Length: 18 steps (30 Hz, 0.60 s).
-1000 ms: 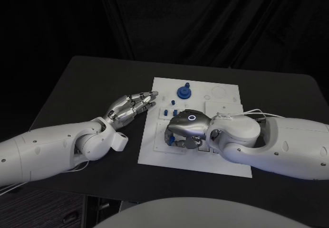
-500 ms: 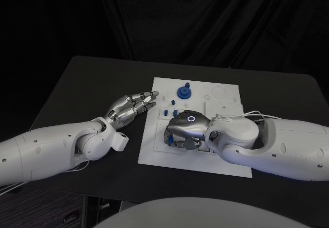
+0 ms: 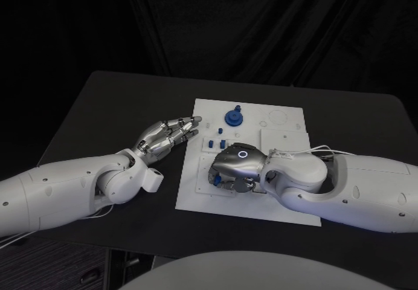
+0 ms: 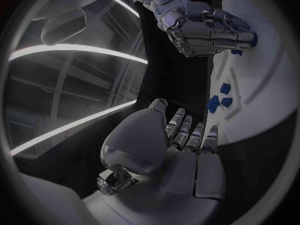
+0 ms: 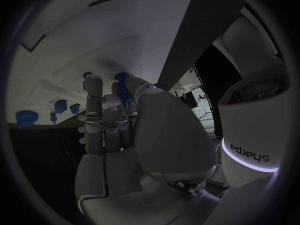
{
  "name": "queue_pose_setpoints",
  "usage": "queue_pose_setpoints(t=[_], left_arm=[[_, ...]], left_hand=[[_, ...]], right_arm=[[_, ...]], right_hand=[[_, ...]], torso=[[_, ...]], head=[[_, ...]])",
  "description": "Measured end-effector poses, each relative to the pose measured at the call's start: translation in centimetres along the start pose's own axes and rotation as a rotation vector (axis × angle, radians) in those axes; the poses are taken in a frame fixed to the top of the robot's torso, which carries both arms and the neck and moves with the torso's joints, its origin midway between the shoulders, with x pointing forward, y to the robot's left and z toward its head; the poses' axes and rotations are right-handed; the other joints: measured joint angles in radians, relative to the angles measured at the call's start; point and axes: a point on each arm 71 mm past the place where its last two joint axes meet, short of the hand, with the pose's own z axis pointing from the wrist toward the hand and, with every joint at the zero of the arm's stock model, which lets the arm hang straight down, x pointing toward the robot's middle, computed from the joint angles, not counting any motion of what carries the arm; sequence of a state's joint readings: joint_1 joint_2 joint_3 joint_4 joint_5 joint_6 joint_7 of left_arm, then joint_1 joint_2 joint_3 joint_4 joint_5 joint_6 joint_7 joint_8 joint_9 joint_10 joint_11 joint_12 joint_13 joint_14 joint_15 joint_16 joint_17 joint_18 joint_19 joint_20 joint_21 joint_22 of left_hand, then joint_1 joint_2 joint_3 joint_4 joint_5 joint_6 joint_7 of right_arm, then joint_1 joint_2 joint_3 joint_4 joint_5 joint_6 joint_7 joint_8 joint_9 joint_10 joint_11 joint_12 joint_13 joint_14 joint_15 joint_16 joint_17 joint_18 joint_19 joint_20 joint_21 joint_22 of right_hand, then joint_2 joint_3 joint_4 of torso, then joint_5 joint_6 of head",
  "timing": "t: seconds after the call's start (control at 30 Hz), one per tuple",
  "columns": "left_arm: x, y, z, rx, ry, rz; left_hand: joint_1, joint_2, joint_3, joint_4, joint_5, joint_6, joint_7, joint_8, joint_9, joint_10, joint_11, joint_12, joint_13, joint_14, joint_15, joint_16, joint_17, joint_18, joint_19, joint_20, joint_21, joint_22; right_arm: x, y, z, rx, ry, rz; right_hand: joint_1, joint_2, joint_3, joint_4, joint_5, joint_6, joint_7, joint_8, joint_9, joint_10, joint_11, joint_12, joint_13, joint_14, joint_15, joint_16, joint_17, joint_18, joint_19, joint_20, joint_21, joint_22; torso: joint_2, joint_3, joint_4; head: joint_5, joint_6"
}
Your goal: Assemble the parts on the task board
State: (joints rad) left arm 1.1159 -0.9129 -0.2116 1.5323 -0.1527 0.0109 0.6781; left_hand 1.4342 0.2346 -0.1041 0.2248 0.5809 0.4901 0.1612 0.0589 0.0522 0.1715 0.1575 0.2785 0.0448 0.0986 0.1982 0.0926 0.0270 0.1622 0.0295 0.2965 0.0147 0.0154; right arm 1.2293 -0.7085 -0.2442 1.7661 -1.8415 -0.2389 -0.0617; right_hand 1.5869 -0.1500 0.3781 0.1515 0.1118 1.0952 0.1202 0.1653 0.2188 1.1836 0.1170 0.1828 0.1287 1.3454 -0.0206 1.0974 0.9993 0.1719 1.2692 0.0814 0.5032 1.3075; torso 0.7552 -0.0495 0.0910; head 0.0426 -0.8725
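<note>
My right hand (image 3: 237, 167) is down on the near-left part of the task board (image 3: 287, 205), fingers curled over, with a blue part (image 3: 215, 179) showing at my fingertips; in the right wrist view a blue piece (image 5: 123, 85) sits between my thumb and fingers (image 5: 103, 110), and I seem to be pinching it, though how firmly I cannot tell. My left hand (image 3: 165, 136) hovers off the board above the black tabletop (image 3: 113, 109), just beside the board's left edge, fingers straight, close together and pointing toward the board, holding nothing. From my left wrist view I see my own fingers (image 4: 187, 135) stretched toward the white plate and my right hand (image 4: 200, 27) bent over a blue part at the board's edge. A row of small blue parts (image 3: 218, 143) stands in the board just beyond my right hand, and a larger blue part with a round base (image 3: 234, 116) stands further back, near the board's far edge.
</note>
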Motion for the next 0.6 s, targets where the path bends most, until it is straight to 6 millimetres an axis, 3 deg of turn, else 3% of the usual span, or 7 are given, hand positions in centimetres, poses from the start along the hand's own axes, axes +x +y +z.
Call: queue_pose_setpoints(t=[0.37,0.43,0.5,0.53,0.57,0.6], left_arm=[[-0.06,0.03,0.01,-0.001,0.001,-0.001],[-0.05,0.04,0.02,-0.001,0.002,-0.001],[-0.04,0.04,0.02,-0.002,0.002,-0.002],[-0.05,0.04,0.02,-0.002,0.002,-0.002],[-0.06,0.04,0.02,-0.002,0.002,-0.002],[-0.08,0.05,0.02,-0.002,0.002,-0.001]], left_hand=[[0.000,0.000,0.003,0.003,0.000,0.004,-0.004,0.000,0.001,0.000,0.000,0.000,0.000,0.000,0.000,0.000,0.000,0.000,0.000,0.000,0.000,0.000],[0.000,0.000,0.003,0.003,0.000,0.004,-0.004,0.000,0.001,0.000,0.000,0.000,0.000,0.000,0.000,0.000,0.000,0.000,0.000,0.000,0.000,0.000],[0.000,0.000,0.003,0.003,0.000,0.004,-0.004,0.000,0.001,0.000,0.000,0.000,0.000,0.000,0.000,0.000,0.000,0.000,0.000,0.000,0.000,0.000],[0.000,0.000,0.003,0.003,0.000,0.004,-0.004,0.000,0.001,0.000,0.000,0.000,0.000,0.000,0.000,0.000,0.000,0.000,0.000,0.000,0.000,0.000],[0.000,0.000,0.003,0.003,0.000,0.004,-0.004,0.000,0.001,0.000,0.000,0.000,0.000,0.000,0.000,0.000,0.000,0.000,0.000,0.000,0.000,0.000],[0.000,0.000,0.003,0.003,0.000,0.004,-0.004,0.000,0.001,0.000,0.000,0.000,0.000,0.000,0.000,0.000,0.000,0.000,0.000,0.000,0.000,0.000]], right_arm=[[0.01,0.00,0.03,-0.004,-0.006,-0.006],[0.01,-0.03,0.03,-0.003,-0.006,-0.007],[0.02,-0.06,0.03,-0.002,-0.005,-0.008],[0.03,-0.13,0.01,0.000,-0.004,-0.009],[0.05,-0.17,-0.02,0.001,-0.003,-0.009],[0.06,-0.19,-0.04,0.002,-0.002,-0.009]], right_hand=[[0.001,0.002,-0.010,0.005,-0.043,0.000,0.000,-0.007,0.006,0.001,-0.001,0.000,0.014,-0.001,0.001,-0.002,-0.001,0.000,-0.004,0.003,0.000,0.000],[-0.003,0.006,-0.017,0.012,-0.047,-0.005,0.003,-0.014,0.006,0.010,-0.010,-0.012,0.015,-0.008,0.007,-0.010,-0.004,0.000,-0.012,0.006,-0.014,0.000],[-0.016,0.006,-0.024,0.019,-0.048,-0.023,0.007,-0.026,0.006,0.012,-0.023,-0.025,0.015,-0.016,0.013,-0.017,-0.009,0.000,-0.022,0.010,-0.034,0.000],[-0.028,-0.007,-0.028,0.031,-0.047,-0.055,0.012,-0.044,0.001,0.002,-0.036,-0.039,0.015,-0.029,0.019,-0.027,-0.019,0.000,-0.035,0.016,-0.060,0.000],[-0.040,-0.018,-0.033,0.041,-0.047,-0.086,0.005,-0.062,-0.006,-0.024,-0.037,-0.053,0.012,-0.040,0.029,-0.040,-0.030,0.001,-0.048,0.021,-0.089,0.000],[-0.052,-0.030,-0.042,0.051,-0.047,-0.121,-0.012,-0.081,-0.013,-0.063,-0.026,-0.068,0.006,-0.056,0.038,-0.052,-0.042,0.011,-0.062,0.024,-0.122,0.000]], torso=[[0.001,0.0004,-0.0010],[0.000,0.0005,-0.0010],[0.000,0.0006,-0.0010],[0.000,0.0006,-0.0010],[0.000,0.0007,-0.0010],[-0.001,0.0007,-0.0010]], head=[[0.001,0.000],[0.001,0.000],[0.001,0.000],[0.001,0.000],[0.001,0.000],[0.000,0.000]])
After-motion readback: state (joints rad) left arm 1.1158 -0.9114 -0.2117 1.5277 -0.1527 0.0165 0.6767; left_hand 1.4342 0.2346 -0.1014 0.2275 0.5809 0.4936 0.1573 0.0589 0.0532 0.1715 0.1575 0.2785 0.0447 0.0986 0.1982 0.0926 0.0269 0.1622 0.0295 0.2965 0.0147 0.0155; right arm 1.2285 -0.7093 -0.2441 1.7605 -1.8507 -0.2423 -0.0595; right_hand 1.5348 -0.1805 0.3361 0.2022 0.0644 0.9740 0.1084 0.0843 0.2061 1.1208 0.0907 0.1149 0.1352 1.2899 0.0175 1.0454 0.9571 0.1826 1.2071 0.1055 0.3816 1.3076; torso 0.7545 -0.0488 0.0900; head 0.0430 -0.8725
